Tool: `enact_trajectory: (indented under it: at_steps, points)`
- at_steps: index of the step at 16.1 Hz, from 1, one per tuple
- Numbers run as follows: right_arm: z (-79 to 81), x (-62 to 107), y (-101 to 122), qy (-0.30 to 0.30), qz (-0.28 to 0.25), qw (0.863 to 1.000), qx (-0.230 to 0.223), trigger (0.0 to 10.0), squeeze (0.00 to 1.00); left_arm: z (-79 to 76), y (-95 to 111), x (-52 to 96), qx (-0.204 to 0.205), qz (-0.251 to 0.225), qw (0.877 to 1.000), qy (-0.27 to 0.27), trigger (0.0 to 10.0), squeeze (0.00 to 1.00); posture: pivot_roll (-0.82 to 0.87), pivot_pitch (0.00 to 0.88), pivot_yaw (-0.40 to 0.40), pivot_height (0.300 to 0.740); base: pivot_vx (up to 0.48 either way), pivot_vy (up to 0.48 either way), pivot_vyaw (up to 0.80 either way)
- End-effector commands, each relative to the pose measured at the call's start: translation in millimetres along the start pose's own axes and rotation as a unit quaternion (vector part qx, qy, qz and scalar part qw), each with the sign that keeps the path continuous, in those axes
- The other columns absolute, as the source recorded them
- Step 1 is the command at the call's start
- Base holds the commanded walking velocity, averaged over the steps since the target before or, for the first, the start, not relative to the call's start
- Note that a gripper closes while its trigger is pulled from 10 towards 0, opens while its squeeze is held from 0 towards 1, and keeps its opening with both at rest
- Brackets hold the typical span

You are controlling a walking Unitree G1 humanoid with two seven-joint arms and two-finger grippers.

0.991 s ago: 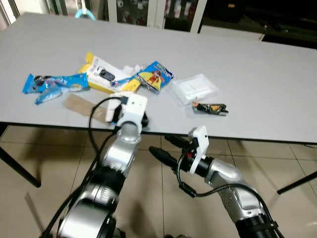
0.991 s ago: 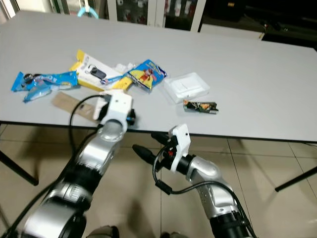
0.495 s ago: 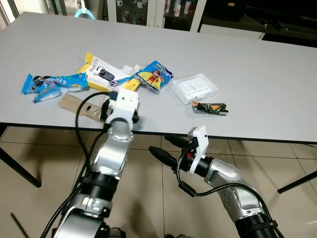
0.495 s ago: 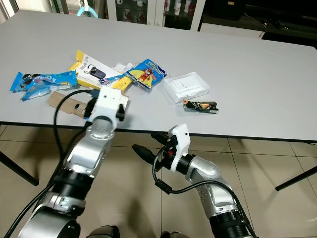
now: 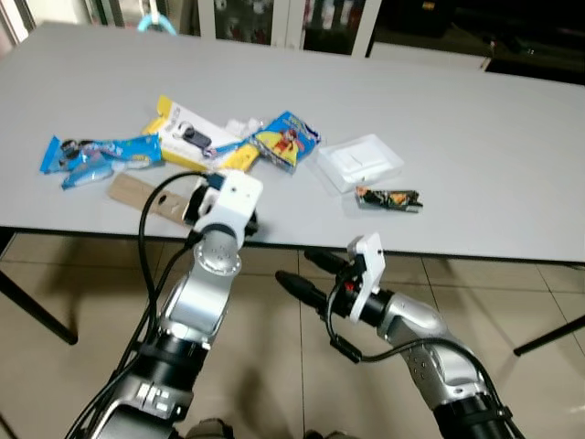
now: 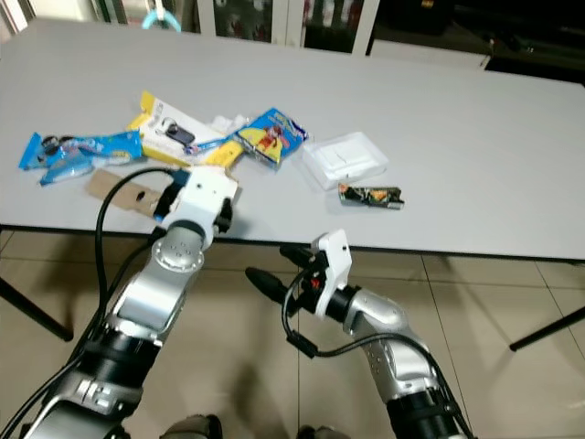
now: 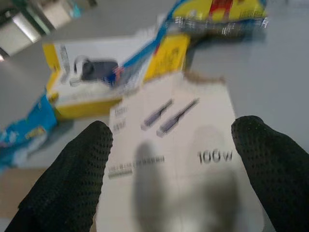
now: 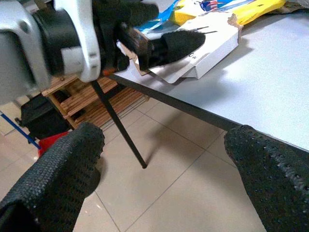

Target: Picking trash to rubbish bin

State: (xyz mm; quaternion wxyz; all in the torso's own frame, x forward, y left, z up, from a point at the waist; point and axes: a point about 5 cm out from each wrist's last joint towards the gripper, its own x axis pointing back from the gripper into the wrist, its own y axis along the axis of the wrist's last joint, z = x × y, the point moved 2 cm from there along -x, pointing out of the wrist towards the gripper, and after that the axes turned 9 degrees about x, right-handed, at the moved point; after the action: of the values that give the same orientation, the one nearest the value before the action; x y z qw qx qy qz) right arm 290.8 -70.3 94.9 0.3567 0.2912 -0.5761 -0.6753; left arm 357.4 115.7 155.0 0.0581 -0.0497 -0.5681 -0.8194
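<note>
your left gripper (image 7: 169, 159) hangs over the near edge of the grey table (image 5: 475, 174), its two black fingers (image 7: 72, 179) spread wide to either side of a flat white cable package (image 7: 178, 145) printed "100w". the package lies right under and between the fingers; you cannot tell whether they touch it. in the right wrist view one fingertip (image 8: 181, 43) sits over the white package (image 8: 207, 53) at the table edge.

just beyond the left gripper lies the rest of the trash: a yellow and white blister card with a dark gadget (image 5: 187, 137), a yellow and blue snack packet (image 5: 285, 139) next to it, and a torn brown cardboard strip (image 5: 146, 194) just beside the gripper on its left side. further out on the left lie crumpled blue wrappers (image 5: 91, 157). on the gripper's right side, well apart, sit a clear plastic tray (image 5: 360, 163) and a small dark candy wrapper (image 5: 388, 198) near the table edge.

your right gripper (image 5: 306, 274) is held in front of the table edge over the tiled floor (image 5: 302, 338), fingers (image 8: 53, 174) spread apart with nothing between them, pointing toward the left arm.
</note>
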Motion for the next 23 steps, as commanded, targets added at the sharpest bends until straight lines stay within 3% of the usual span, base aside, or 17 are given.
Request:
enact_trajectory:
  at_steps: [1,6,8,13,14,16,19,23]
  points:
    - [-6.0,3.5,2,-0.015,-0.004,1.000,0.004,10.0,0.00,-3.4,6,7.0,-0.005,-0.015,1.000,-0.013,10.0,0.00,-0.03,0.093,-0.088,0.740,0.000,0.000,0.00]
    - [-6.0,2.0,2,-0.011,-0.001,1.000,0.004,10.0,0.00,-0.5,-5,14.8,-0.013,-0.007,0.999,-0.029,10.0,0.00,-0.02,0.091,-0.094,0.740,0.000,0.000,0.00]
    - [-6.5,2.0,2,-0.011,0.000,1.000,0.005,10.0,0.00,-11.8,-3,16.5,-0.055,-0.021,0.993,-0.102,10.0,0.00,-0.02,0.089,-0.094,0.740,0.000,0.000,0.00]
    - [-6.5,2.5,1,-0.011,0.002,1.000,0.006,10.0,0.00,-12.6,-11,21.9,-0.133,-0.035,0.978,-0.156,10.0,0.00,-0.02,0.090,-0.096,0.740,0.000,0.000,0.00]
    - [-6.5,2.2,1,-0.009,0.001,1.000,0.005,10.0,0.00,-8.4,-14,21.8,-0.172,-0.034,0.973,-0.152,10.0,0.00,-0.02,0.090,-0.098,0.740,0.000,0.000,0.00]
    - [-6.8,1.8,2,-0.009,0.001,1.000,0.005,10.0,0.00,-5.2,-12,21.0,-0.194,-0.036,0.969,-0.146,10.0,0.00,-0.02,0.090,-0.099,0.740,0.000,0.000,0.00]
    - [-7.2,1.9,2,-0.008,0.002,1.000,0.005,10.0,0.00,2.7,-13,18.2,-0.286,-0.037,0.948,-0.135,10.0,0.00,-0.02,0.089,-0.100,0.740,0.000,0.000,0.00]
    - [-7.6,1.5,2,-0.008,0.002,1.000,0.005,10.0,0.00,11.1,-19,17.1,-0.335,-0.023,0.934,-0.126,10.0,0.00,-0.02,0.090,-0.101,0.740,0.000,0.000,0.00]
